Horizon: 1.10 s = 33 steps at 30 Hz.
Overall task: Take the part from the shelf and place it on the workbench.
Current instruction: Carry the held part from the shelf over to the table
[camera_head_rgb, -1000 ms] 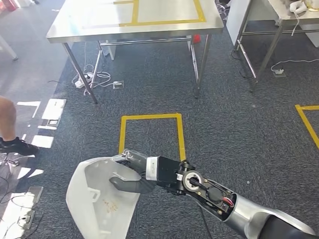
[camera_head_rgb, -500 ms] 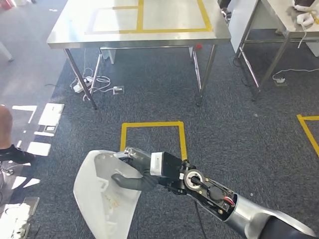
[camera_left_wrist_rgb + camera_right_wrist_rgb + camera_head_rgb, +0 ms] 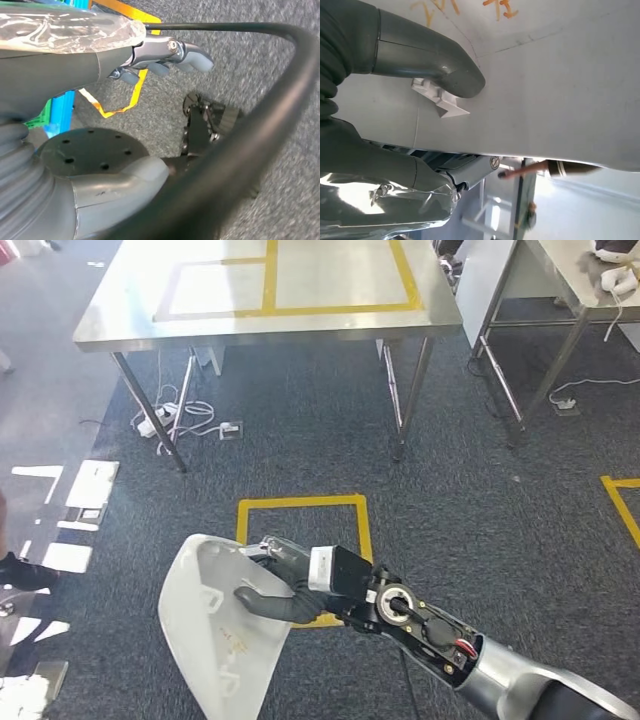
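I carry one part [image 3: 219, 625], a broad white moulded shell, low over the carpet, well short of the steel worktop [image 3: 136, 325]. My right robot hand [image 3: 275, 585] pinches its rim, thumb inside against a rib. It looks stiff, light and smooth (probably slippery). My left robot hand [image 3: 166, 55] holds nothing, fingers loosely apart.

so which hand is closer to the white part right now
Right. The right hand grips the white part, thumb pressed on its inner face, out in front above the carpet. The left hand hangs low over the carpet by the robot's own body, holding nothing and apart from the part.
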Available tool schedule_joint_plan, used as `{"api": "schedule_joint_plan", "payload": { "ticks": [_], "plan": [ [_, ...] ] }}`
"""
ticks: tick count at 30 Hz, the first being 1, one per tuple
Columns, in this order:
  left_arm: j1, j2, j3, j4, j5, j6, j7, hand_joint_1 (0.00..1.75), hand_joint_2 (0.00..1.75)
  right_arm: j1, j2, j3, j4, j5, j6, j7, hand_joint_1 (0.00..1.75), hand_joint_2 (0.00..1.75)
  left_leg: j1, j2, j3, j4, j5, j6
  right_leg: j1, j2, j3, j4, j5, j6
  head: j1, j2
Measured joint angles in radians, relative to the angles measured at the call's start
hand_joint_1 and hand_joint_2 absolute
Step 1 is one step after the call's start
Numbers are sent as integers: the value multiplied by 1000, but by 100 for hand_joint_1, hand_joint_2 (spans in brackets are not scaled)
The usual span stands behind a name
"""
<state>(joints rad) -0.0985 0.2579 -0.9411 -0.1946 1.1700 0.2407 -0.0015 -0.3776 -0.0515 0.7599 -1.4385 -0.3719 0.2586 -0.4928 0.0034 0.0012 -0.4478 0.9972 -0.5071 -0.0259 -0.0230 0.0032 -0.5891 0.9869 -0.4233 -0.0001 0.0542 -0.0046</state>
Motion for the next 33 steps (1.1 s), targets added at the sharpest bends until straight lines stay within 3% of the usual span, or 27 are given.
{"api": "schedule_joint_plan", "payload": {
  "ticks": [2, 3, 5, 6, 7, 8, 9, 10, 12, 14, 15, 16, 17, 18, 21, 22, 24, 26, 29, 30, 31, 32, 33],
  "plan": [
    [0, 0, 0, 0, 0, 0, 0, 0, 175, 0, 0, 0, 0, 0, 0, 0, 175, 175, 0, 0, -2, 4, 2, 0, 0, 0, 1, 0, 0, 0, 0, 0],
    [0, -1, 0, 0, 0, 0, -1, 0, 175, 0, 0, -1, 0, -1, -1, -1, 175, 175, 2, 0, -40, 55, 5, -3, 0, 1, 10, -6, -4, -3, -3, 0],
    [1, -4, 0, 0, -1, -1, -2, 0, 175, 2, 0, -3, 0, -2, -3, -1, 175, 175, 4, 0, -156, 159, -18, -10, -1, 10, 56, -22, -31, -8, -10, 0],
    [4, -2, 0, 0, -2, -1, -3, 0, 175, 5, 0, -4, 0, -4, -5, -1, 175, 175, 1, -7, -211, 144, 23, -4, -1, 22, 97, -34, -66, -6, -15, 0],
    [7, 2, 0, 1, -2, -1, -3, 0, 175, 7, 0, -4, 1, -5, -6, -1, 175, 175, -4, -13, -228, 78, 61, 7, -1, 35, 137, -41, -94, 0, -18, 0],
    [9, 5, 0, 1, -3, -1, -3, 0, 175, 9, 0, -4, 1, -5, -6, -2, 175, 175, -7, -18, -227, -2, 108, 21, 0, 46, 173, -45, -118, 8, -20, 0],
    [10, 8, 0, 1, -3, -1, -3, 0, 175, 10, 0, -5, 0, -6, -6, -1, 175, 175, -10, -21, -206, -60, 160, 34, 1, 50, 190, -44, -132, 17, -21, 0],
    [10, 7, 0, 2, -3, -1, -3, 0, 175, 8, 0, -7, -1, -7, -7, -2, 175, 175, -8, -18, -190, -65, 154, 39, 2, 43, 192, -24, -131, 21, -20, 0],
    [8, 5, 0, 2, -2, -1, -3, 0, 175, 5, 0, -11, -2, -8, -7, -2, 175, 175, -6, -12, -157, -70, 138, 46, 5, 22, 144, 75, -148, 25, -13, 0],
    [7, 3, 0, 2, 0, 0, -3, 0, 175, 8, 0, -14, -2, -9, -7, -3, 175, 175, -8, -7, -125, -70, 113, 51, 8, 11, 58, 207, -206, 26, -6, 0],
    [7, 2, 0, 2, 1, 1, -4, 0, 175, 11, -1, -15, -2, -9, -8, -3, 175, 175, -8, -4, -108, -70, 100, 52, 9, 10, 20, 245, -245, 27, -4, 0],
    [7, 1, 0, 2, 1, 3, -5, 0, 175, 13, -1, -16, -2, -10, -8, -3, 175, 175, -8, -1, -87, -70, 85, 52, 10, 9, -5, 253, -273, 28, -2, 0],
    [8, -1, 0, 2, 2, 6, -7, 0, 175, 14, -1, -17, -2, -10, -9, -3, 175, 175, -8, 2, -66, -70, 70, 51, 10, 7, -18, 228, -273, 28, 1, 0],
    [7, -2, 0, 2, 2, 8, -8, 0, 175, 14, -1, -18, -2, -10, -10, -3, 175, 175, -8, 5, -43, -70, 53, 50, 10, 3, -24, 180, -236, 26, 4, 0],
    [8, -5, 0, 2, 0, 11, -9, 0, 175, 18, -4, -20, -1, -12, -13, -3, 175, 175, -14, 12, 2, -59, 6, 40, 16, -23, -38, 32, -16, 10, 6, 0],
    [7, -5, 0, 2, -1, 11, -9, 0, 175, 19, -5, -20, -1, -13, -14, -4, 175, 175, -16, 16, 7, -54, -5, 35, 18, -26, -41, 15, 22, 3, 4, 0],
    [4, -3, 0, 2, 0, 12, -9, 0, 175, 18, -5, -23, -5, -16, -16, -4, 175, 175, -16, 21, 7, -43, -15, 25, 18, -12, -33, 13, 31, -7, 1, 0],
    [2, -3, 0, 2, 0, 12, -9, 0, 175, 15, -4, -27, -9, -19, -17, -5, 175, 175, -12, 15, -24, 19, -26, 14, 12, 1, -23, 3, 30, -13, -1, 0],
    [-2, -7, 0, 2, 0, 12, -9, 0, 175, 14, -4, -28, -11, -20, -18, -5, 175, 175, -4, 7, -142, 202, -104, -3, 9, 16, -13, -5, 23, -19, -7, 0],
    [-2, -8, 0, 2, 0, 12, -9, 0, 175, 15, -4, -28, -11, -20, -18, -5, 175, 175, -2, 6, -176, 240, -118, -6, 9, 23, -11, -5, 20, -20, -7, 0],
    [-2, -9, 0, 2, 0, 12, -9, 0, 175, 15, -4, -28, -11, -20, -18, -5, 175, 175, 0, 6, -195, 246, -111, -6, 9, 31, -8, -5, 17, -20, -8, 0],
    [-1, -9, 0, 2, 0, 12, -9, 0, 175, 15, -4, -28, -11, -20, -18, -5, 175, 175, 0, 5, -196, 214, -80, -5, 9, 39, -3, -6, 14, -20, -8, 0],
    [-1, -9, 0, 2, 0, 12, -9, 0, 175, 15, -4, -29, -12, -20, -18, -5, 175, 175, 0, -1, -180, 150, -30, -1, 9, 48, 2, -6, 11, -18, -9, 0]
  ]
}}
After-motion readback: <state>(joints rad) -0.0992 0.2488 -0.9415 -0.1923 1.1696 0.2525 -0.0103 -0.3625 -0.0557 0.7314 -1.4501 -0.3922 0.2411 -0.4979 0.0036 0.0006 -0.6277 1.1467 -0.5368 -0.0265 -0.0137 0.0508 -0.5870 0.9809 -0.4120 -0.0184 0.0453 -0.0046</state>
